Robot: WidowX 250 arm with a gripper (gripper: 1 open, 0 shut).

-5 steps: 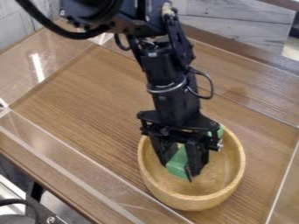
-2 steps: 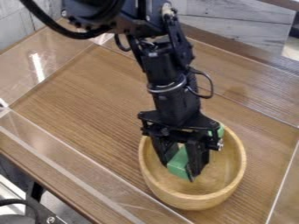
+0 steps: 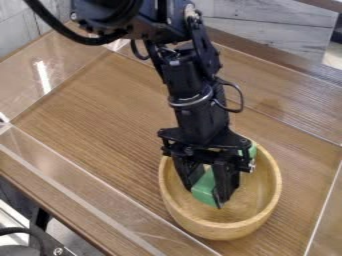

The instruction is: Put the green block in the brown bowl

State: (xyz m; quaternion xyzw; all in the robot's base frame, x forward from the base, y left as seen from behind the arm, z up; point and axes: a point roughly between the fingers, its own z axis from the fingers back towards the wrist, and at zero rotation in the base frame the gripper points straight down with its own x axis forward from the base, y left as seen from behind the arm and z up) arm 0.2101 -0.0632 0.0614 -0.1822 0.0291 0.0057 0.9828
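The brown bowl [image 3: 254, 215], round and of light wood, sits on the table near the front right. My gripper [image 3: 207, 192] reaches down into it from above, pointing steeply downward. Its black fingers [image 3: 226, 184] are shut on the green block [image 3: 202, 190], which shows as a bright green patch between them, inside the bowl. The block's lower end is close to the bowl's floor; whether it touches I cannot tell.
The wooden table [image 3: 94, 110] has clear plastic walls along its left and front edges [image 3: 40, 150]. The black arm [image 3: 181, 70] rises from the bowl toward the top left. A brown ledge [image 3: 287, 30] runs along the back right.
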